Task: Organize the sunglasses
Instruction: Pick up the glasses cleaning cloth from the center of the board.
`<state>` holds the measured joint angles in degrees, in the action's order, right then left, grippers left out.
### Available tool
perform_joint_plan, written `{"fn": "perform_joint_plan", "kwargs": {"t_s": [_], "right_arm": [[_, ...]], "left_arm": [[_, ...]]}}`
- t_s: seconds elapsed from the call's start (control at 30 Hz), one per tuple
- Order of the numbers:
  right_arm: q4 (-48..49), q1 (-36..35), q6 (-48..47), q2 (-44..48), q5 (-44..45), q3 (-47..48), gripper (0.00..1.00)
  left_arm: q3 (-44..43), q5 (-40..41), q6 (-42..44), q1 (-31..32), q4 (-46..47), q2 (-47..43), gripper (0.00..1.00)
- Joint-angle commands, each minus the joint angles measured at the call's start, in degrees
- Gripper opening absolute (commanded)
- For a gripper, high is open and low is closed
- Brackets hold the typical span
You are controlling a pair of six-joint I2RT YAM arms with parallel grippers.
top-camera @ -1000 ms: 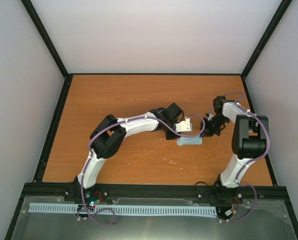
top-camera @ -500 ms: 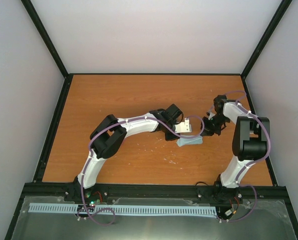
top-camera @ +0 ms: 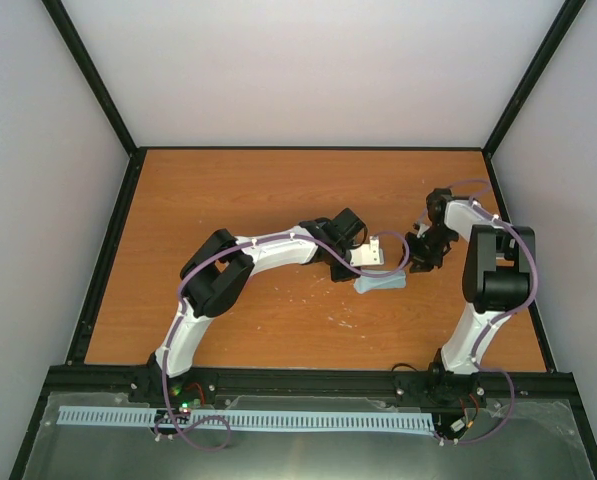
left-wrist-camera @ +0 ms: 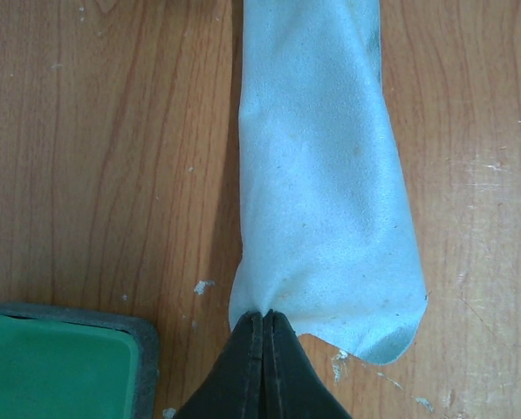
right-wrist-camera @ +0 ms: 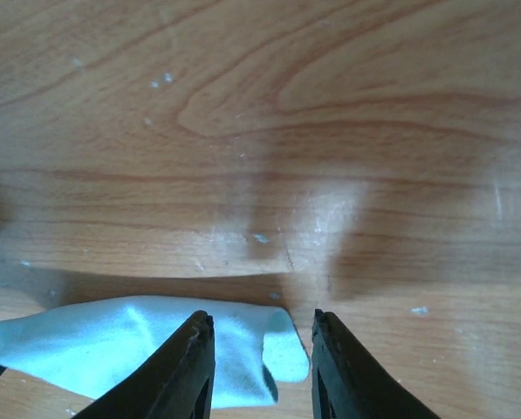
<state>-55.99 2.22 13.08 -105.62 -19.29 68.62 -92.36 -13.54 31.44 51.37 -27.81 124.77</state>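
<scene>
Seen from above, the right arm [top-camera: 490, 272] has drawn slightly inward since a second ago. The pale blue cloth [top-camera: 380, 283] lies on the table [top-camera: 228, 190] between the two wrists.

From the left wrist, the left gripper [left-wrist-camera: 265, 340] has its fingers pressed together, pinching the cloth's near edge. A grey-rimmed, green-lined case [left-wrist-camera: 145, 358] sits just beside it.

From the right wrist, the right gripper [right-wrist-camera: 260, 371] has its jaws apart either side of the cloth's corner, without gripping it.

I cannot make out the sunglasses in any view.

Bright, even light; soft shadows.
</scene>
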Motion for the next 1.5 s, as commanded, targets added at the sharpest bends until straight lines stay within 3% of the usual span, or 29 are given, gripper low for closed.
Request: {"fn": "perform_joint_plan", "kwargs": {"t_s": [0.0,0.57,0.67,0.8,0.87,1.47], "right_arm": [[-1.8,-0.1,-0.8,-2.8,-0.4,1.4,0.30],[-0.4,-2.0,-1.3,-5.2,-1.1,0.7,0.20],[0.0,-2.4,-1.2,-5.6,-0.6,0.5,0.17],[1.0,-2.7,-1.3,-5.5,0.6,0.1,0.03],[1.7,-2.7,-1.1,-4.8,1.1,-0.5,0.03],[10.0,-2.7,1.1,17.7,1.2,-6.2,0.03]], "left_arm": [[-0.3,-0.6,0.4,-0.5,1.4,0.0,0.01],[-0.6,-0.9,-0.2,-0.6,1.9,0.5,0.01],[-0.4,-0.9,-0.3,-0.6,2.0,0.5,0.01],[0.0,-1.0,-0.6,-0.6,1.9,0.2,0.01],[0.1,-0.8,-0.7,-0.6,2.0,0.1,0.01],[-5.2,2.9,-2.6,-1.2,2.9,-6.9,0.01]]}}
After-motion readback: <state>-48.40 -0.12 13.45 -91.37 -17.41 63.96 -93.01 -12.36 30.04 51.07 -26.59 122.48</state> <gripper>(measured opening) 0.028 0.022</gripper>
